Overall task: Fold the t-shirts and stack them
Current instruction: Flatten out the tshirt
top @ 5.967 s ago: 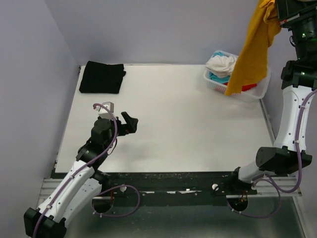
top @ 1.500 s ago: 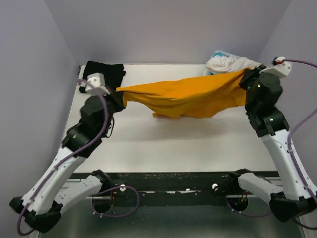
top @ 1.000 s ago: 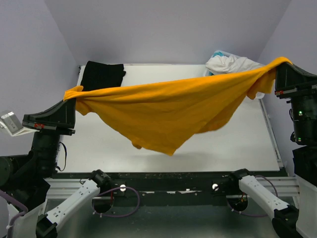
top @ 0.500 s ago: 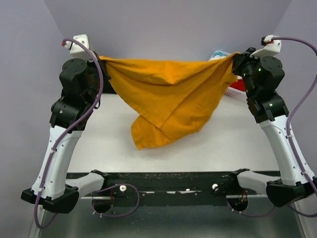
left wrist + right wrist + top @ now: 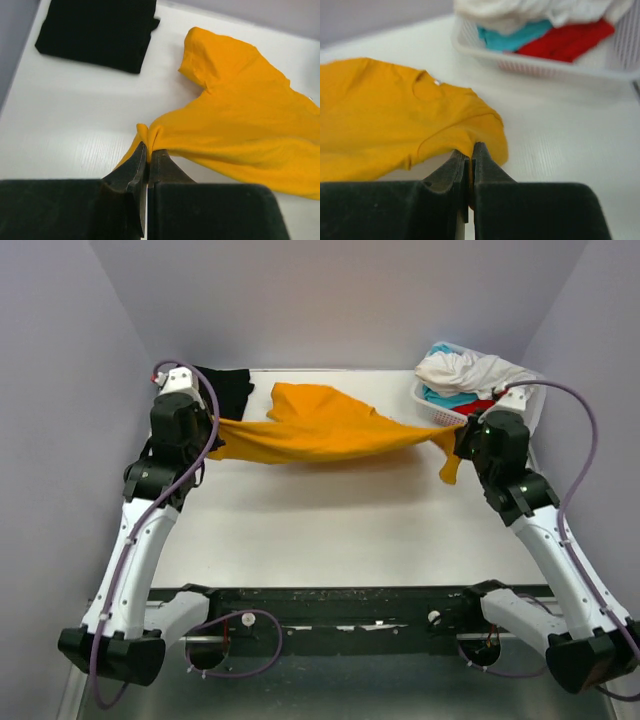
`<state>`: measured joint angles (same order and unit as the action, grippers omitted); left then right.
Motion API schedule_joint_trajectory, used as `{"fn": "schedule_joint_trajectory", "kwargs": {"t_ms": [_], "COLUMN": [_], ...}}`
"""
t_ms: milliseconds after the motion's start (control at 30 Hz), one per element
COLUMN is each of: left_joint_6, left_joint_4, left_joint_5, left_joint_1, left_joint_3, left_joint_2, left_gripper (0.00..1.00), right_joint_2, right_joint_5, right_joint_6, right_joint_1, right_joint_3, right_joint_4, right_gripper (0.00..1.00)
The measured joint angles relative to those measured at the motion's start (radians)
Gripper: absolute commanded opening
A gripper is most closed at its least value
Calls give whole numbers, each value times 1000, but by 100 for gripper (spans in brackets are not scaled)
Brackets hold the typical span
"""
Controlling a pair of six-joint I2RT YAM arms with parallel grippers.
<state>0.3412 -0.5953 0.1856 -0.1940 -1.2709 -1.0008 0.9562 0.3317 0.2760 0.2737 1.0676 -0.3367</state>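
Top external: orange t-shirt, white table (lilac walls).

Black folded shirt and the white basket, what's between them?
The mustard-orange t-shirt spans that stretch, its ends pinched in the jaws of the left gripper and right gripper. The top external view shows it.

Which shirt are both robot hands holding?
The mustard-orange cotton t-shirt, pinched by the left gripper and right gripper. The black t-shirt lies folded; the others sit in the white plastic lattice basket.
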Motion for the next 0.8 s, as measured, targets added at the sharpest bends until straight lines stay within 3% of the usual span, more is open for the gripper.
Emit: {"fn": "schedule_joint_trajectory", "kwargs": {"t_ms": [133,233,500,533,567,600,633,700,733,800], "left_joint_6": [16,27,66,69,72,76,79,86,87,89], "left_joint_4": [-16,-19,-54,-53,-55,-60,-63,-80,-81,-76], "left_joint_5": [-8,-27,-34,-41,-48,-57,-62,-86,-95,-112], "left_joint_1": [19,29,31,31,31,31,31,31,31,31], "left_joint_3": [80,33,-562,-601,-626,-645,-658,-702,-712,-708], "left_joint_2": [-86,-237,-979,-1032,-1069,-1097,-1111,-1140,-1141,-1131], "left_gripper": [0,0,0,4,16,35,50,90,98,99], "right_joint_2": [58,117,486,542,583,618,644,680,689,693], "right_joint_5": [16,19,134,160,185,209,229,257,263,268], "right_joint_6": [37,39,39,41,46,50,54,63,69,69], "right_joint_1": [1,1,0,-1,-2,-4,-5,-8,-9,-10], "right_joint_3": [-111,-132,-88,-72,-58,-46,-37,-23,-20,-20], "right_joint_4": [-109,-116,13,37,57,75,89,114,124,133], "right_gripper": [12,13,13,13,14,18,29,67,74,90]}}
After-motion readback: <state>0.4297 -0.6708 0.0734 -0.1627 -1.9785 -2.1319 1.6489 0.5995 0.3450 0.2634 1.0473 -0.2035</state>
